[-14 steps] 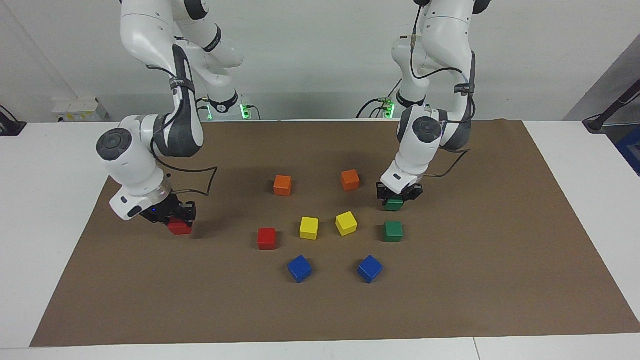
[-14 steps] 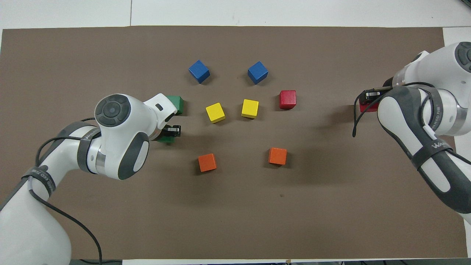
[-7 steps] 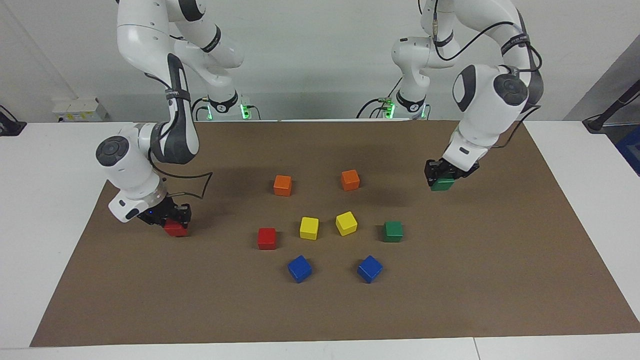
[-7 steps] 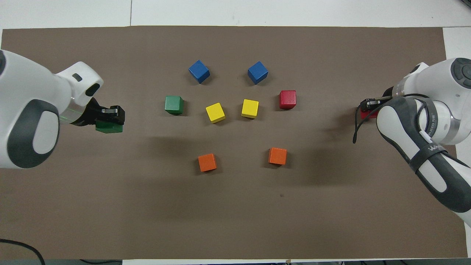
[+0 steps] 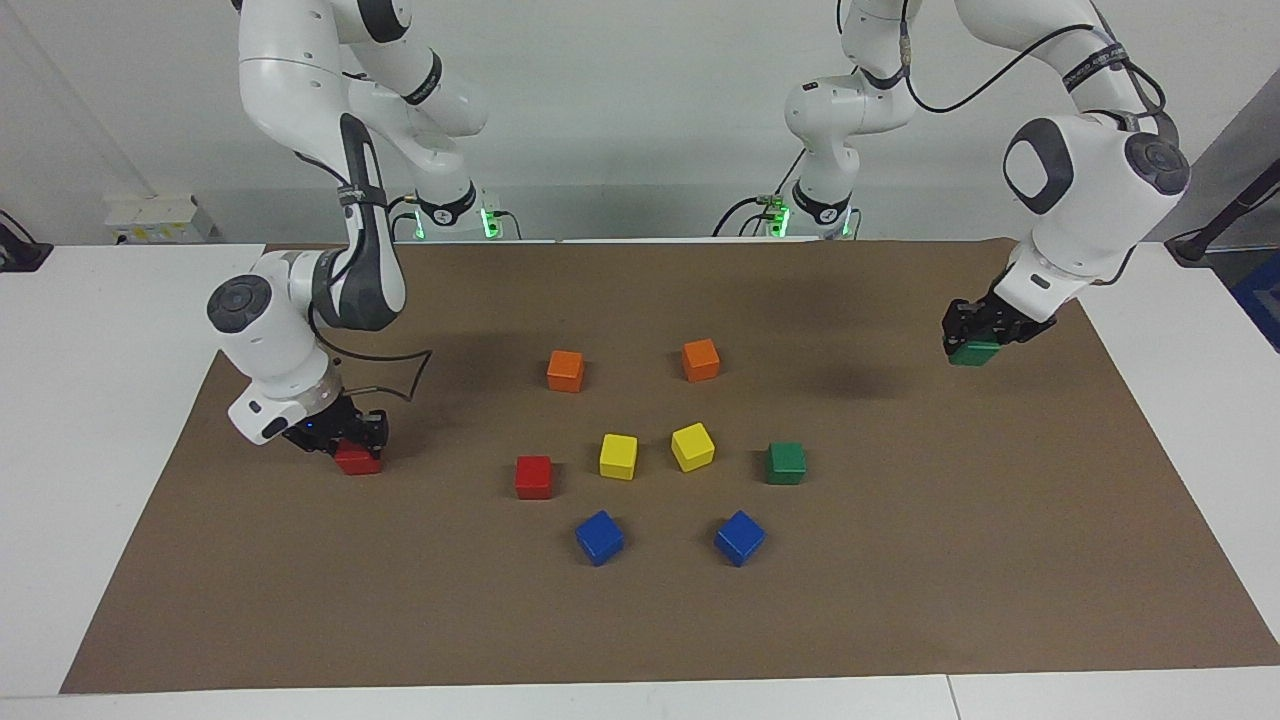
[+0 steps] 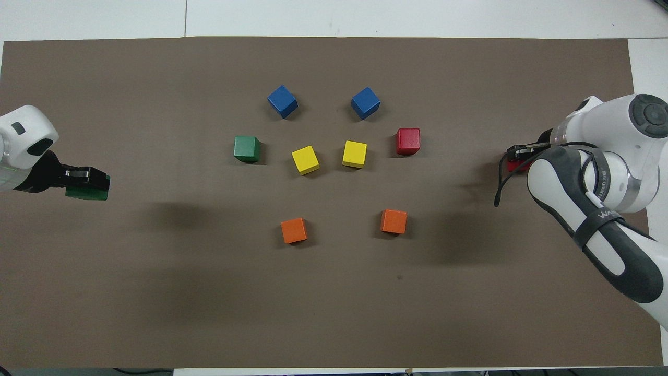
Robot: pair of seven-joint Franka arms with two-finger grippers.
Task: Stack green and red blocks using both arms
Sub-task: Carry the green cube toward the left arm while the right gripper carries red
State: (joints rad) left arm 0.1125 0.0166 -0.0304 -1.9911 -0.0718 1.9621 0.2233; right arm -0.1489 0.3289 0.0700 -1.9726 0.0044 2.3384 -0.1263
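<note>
Left end effector [image 5: 982, 338] carries green block [image 5: 974, 353] aloft | right end effector [image 5: 340, 440] grips red block [image 5: 357, 460] on worktop [image 5: 900, 560] | nothing stacked yet

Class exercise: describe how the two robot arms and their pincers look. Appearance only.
Both arms are glossy white rounded segments with dark grey joint caps and panels, and loose black cables. The left pincer and right pincer are small, black and two-fingered.
</note>
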